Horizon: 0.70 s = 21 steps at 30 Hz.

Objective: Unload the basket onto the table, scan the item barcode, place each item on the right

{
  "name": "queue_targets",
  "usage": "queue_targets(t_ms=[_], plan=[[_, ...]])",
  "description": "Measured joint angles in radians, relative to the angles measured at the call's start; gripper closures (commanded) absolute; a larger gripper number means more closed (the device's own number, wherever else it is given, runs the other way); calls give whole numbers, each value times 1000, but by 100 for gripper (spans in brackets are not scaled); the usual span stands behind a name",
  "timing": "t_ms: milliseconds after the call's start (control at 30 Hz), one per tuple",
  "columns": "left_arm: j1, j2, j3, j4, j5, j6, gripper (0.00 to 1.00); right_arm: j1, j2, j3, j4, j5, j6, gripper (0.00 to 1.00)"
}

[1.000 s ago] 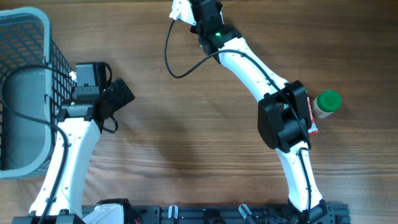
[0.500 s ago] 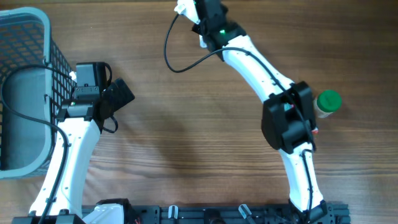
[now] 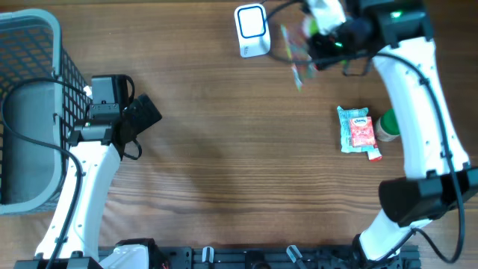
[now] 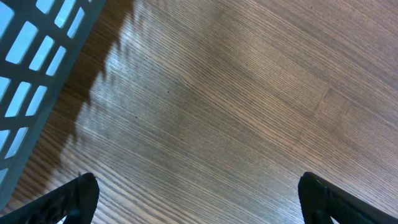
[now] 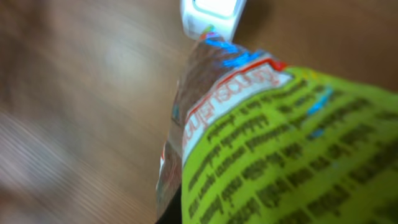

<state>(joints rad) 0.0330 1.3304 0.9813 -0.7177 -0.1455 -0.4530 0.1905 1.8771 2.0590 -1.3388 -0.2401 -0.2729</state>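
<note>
Packet (image 5: 280, 143) with green print is gripped in the closed jaws of the right gripper (image 3: 320, 39), above the worktop (image 3: 224, 164), near the white scanner (image 3: 252, 30). Jaws of the left gripper (image 4: 199, 204) stand open, empty.

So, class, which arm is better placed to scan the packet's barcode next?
Right: the right gripper holds the packet close to the scanner; the left gripper hangs open, empty, beside the basket.

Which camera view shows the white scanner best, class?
The overhead view: the scanner appears whole and sharp there. The right wrist view shows only a blurred part of it, at the top edge beyond the green packet. The left wrist view shows none of it.
</note>
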Motion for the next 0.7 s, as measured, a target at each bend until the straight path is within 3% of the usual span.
queue_targets(t_ms=[200, 467, 567, 667, 700], plan=[[0, 0, 0, 1, 0, 0, 0, -81, 24, -267, -5, -38, 22, 96], [0, 0, 0, 0, 0, 0, 0, -68, 36, -623, 223, -47, 22, 96], [0, 0, 0, 0, 0, 0, 0, -68, 36, -664, 256, 2, 21, 66], [0, 0, 0, 0, 0, 0, 0, -68, 36, -664, 256, 53, 30, 47], [0, 0, 0, 0, 0, 0, 0, -68, 36, -664, 256, 72, 37, 46]])
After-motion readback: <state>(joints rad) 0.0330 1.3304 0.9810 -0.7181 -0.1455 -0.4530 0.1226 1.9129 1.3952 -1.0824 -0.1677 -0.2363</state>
